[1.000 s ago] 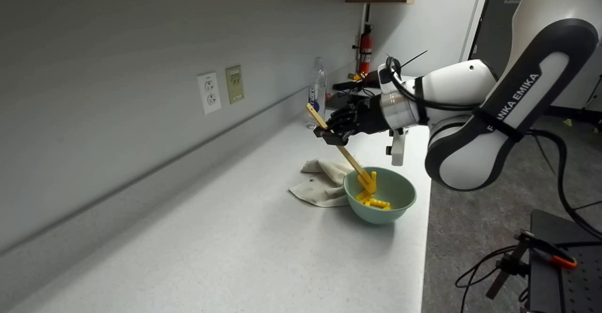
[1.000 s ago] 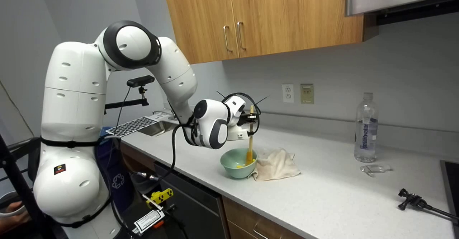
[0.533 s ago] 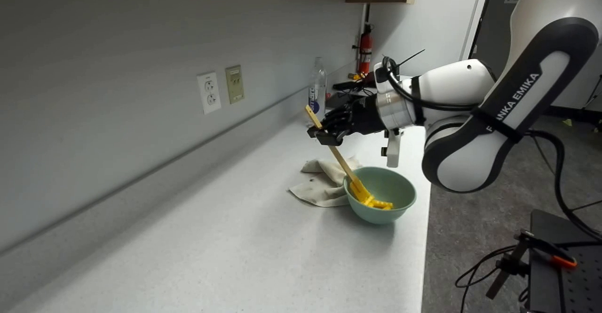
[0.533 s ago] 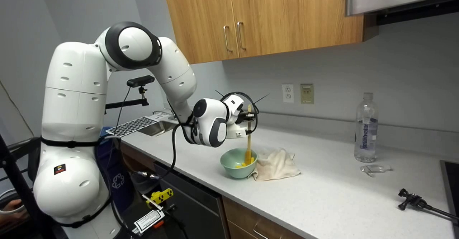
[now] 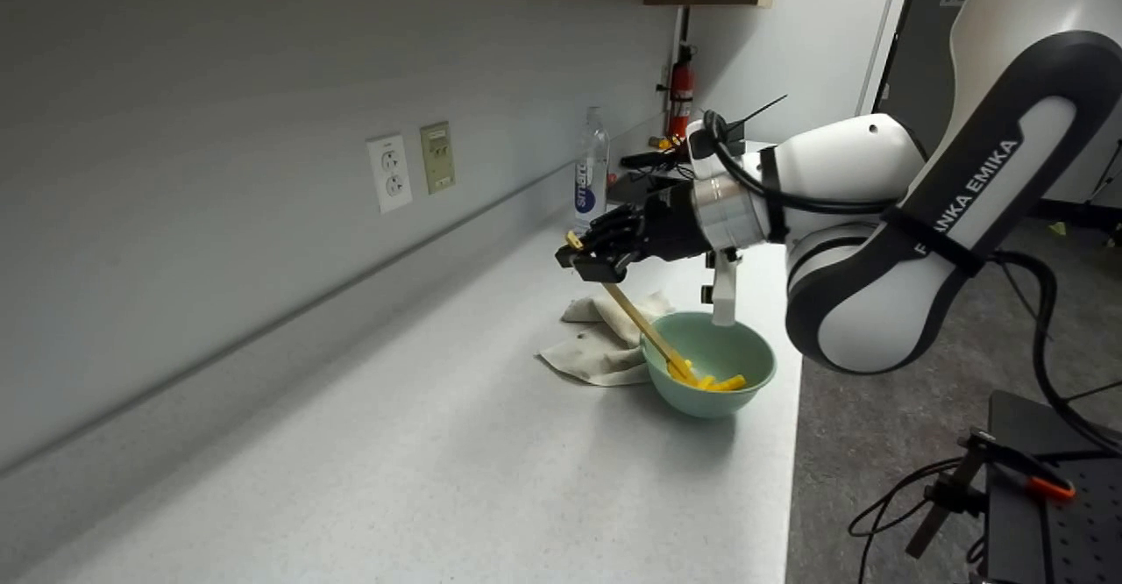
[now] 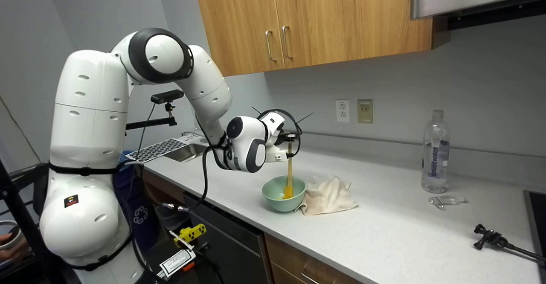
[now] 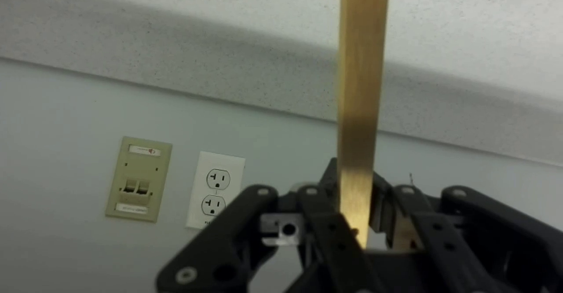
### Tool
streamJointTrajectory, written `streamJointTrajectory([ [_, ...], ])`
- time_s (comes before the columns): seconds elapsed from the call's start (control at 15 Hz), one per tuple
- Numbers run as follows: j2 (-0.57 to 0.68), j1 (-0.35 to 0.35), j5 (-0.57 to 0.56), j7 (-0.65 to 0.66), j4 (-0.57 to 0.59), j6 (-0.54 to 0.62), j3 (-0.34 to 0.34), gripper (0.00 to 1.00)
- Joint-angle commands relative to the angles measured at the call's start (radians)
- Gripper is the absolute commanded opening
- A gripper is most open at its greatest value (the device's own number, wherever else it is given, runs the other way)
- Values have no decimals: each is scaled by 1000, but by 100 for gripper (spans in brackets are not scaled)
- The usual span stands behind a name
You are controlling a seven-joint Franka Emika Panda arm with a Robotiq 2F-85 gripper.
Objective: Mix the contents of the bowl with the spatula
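Note:
The light green bowl (image 5: 712, 403) stands on the counter close to its front edge. Yellow pieces, the contents (image 5: 729, 383), lie in its bottom. Held at a slant, the spatula (image 5: 642, 325) reaches down into the bowl, its yellow head (image 6: 288, 192) low among the pieces. My gripper (image 5: 580, 259) is shut on the upper part of the wooden handle, above and to the wall side of the bowl. The handle (image 7: 360, 77) runs between the fingers in the wrist view, where bowl and contents are out of view.
A crumpled beige cloth (image 6: 327, 195) lies right beside the bowl. Farther along the counter stand a clear water bottle (image 6: 436, 152), a small clear object (image 6: 447, 201) and a black clamp mount (image 6: 495, 238). The wall with outlets (image 5: 390, 172) rises behind the counter.
My gripper has shifted left in both exterior views and sits a little lower in an exterior view, carrying the spatula. The yellow head has moved across inside the bowl. Bowl and cloth stay put.

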Motion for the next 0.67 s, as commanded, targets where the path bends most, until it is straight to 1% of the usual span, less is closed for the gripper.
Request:
streamJointTrajectory([
  [0.0, -23, 3, -12, 2, -21, 15, -1, 2],
  [0.07, -28, 5, -6, -3, -26, 9, -4, 2],
  [0.13, -37, 6, -2, -6, -33, -10, -6, 6],
  [0.2, -44, 10, 4, -14, -39, -19, -11, 35],
  [0.27, -52, 10, 1, -21, -47, -34, -13, 36],
  [0.6, -84, 11, -5, -32, -85, -92, -13, 72],
])
